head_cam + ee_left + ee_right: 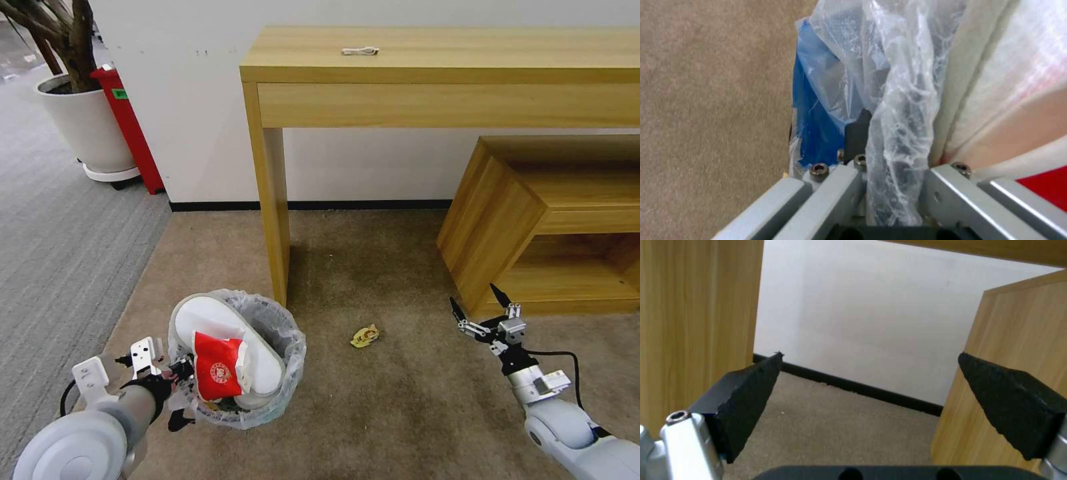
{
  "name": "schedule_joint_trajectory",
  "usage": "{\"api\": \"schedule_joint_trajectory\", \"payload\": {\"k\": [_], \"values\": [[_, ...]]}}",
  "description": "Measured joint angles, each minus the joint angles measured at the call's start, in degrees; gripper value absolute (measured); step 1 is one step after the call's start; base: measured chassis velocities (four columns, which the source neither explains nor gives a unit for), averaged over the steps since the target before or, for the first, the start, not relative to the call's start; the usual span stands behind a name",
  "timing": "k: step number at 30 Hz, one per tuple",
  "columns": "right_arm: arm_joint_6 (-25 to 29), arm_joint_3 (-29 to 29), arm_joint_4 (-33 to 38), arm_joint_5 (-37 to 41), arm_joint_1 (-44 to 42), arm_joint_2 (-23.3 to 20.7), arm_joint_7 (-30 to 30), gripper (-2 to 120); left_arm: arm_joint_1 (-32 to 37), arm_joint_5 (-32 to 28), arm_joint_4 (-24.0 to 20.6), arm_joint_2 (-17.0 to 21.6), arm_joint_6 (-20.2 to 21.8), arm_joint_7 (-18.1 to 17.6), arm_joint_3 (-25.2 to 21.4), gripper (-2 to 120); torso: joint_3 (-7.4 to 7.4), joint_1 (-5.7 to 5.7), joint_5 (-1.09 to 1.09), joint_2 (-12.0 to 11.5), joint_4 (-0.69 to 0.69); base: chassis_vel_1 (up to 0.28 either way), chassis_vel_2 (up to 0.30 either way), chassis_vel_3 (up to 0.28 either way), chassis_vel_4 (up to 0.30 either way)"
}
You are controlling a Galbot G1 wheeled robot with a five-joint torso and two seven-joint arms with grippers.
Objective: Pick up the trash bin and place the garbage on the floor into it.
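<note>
A: One scrap left: a small crumpled yellow wrapper (365, 335) on the beige carpet floor (400, 407), near the bag-lined round bin (283, 373) clenched by the left gripper (179, 368); light?

B: Likely; soft too; right gripper (477, 308), splayed wide, should pinch its middle.

We look down on a beige-brown carpet (400, 413) that meets a grey striped carpet (60, 253) on the left, both running up to a plain white wall (200, 100) with a black baseboard (360, 205). A light wooden console table (427, 73) stands against the wall, with a lower wooden shelf unit (533, 220) tucked partly beneath it at right. At far left, a potted tree in a white planter (87, 127) sits beside a red box (130, 127) leaning at the wall's corner.
</note>
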Motion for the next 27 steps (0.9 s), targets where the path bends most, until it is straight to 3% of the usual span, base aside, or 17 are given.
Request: {"api": "schedule_joint_trajectory", "payload": {"k": [27], "values": [[0.20,-3.55,-1.74,-0.28,3.56,1.62,-0.55,100,-0.80,0.38,1.10,-0.52,-0.16,0.23,0.86,0,0.01,0.00,0.00,0.00,0.00,-0.074,0.073,0.074,-0.077]]}}
